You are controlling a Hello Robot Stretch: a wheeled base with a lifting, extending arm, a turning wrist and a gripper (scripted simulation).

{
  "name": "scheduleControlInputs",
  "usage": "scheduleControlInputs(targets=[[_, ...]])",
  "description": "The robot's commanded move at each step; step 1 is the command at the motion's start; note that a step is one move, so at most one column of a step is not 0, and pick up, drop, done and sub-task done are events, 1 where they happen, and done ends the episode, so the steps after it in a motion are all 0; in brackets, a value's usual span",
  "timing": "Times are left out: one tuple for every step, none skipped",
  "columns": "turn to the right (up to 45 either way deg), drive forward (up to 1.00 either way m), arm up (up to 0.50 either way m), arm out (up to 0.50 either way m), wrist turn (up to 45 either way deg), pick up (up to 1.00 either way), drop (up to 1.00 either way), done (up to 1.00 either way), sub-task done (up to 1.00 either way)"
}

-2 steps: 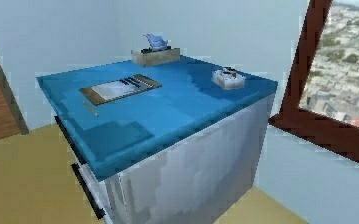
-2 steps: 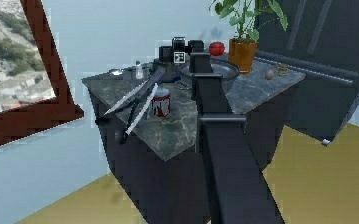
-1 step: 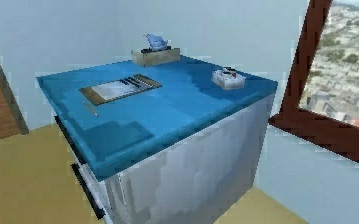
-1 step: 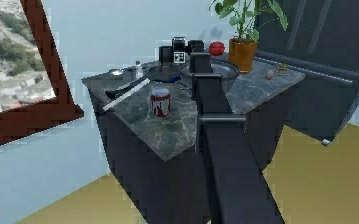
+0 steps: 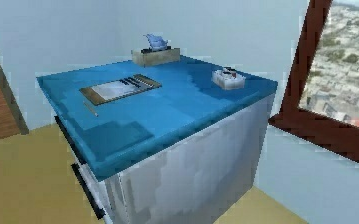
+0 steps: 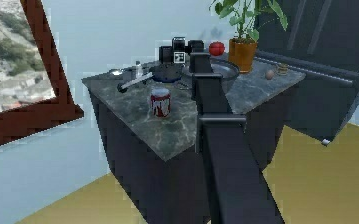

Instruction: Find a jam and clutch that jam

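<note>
A small jam jar [image 6: 160,101] with a pale lid and a red-and-white label stands on the dark marble counter [image 6: 177,125] in the arm side view. The arm [image 6: 225,150] rises as a dark bar from the bottom edge and ends over the counter's far part, by two white marked squares [image 6: 177,48]. Left of them the gripper [image 6: 135,78] reaches over the counter, just beyond the jar. I cannot tell whether it holds anything.
On the counter's far side are a red apple [image 6: 217,48], a potted plant [image 6: 244,42] and two small items [image 6: 271,73]. A window [image 6: 22,60] is at the left. The forward view has a blue-topped cabinet [image 5: 137,115] with a tissue box [image 5: 155,50], a tray [image 5: 120,88] and a small box [image 5: 228,77].
</note>
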Motion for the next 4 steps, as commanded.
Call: scheduleControlInputs(targets=[[0.0, 0.0, 0.0, 0.0, 30.0, 0.0, 0.0, 0.0, 0.0], [0.0, 0.0, -0.14, 0.0, 0.0, 0.0, 0.0, 0.0, 0.0], [0.0, 0.0, 0.0, 0.0, 0.0, 1.0, 0.0, 0.0, 0.0], [0.0, 0.0, 0.1, 0.0, 0.0, 0.0, 0.0, 0.0, 0.0]])
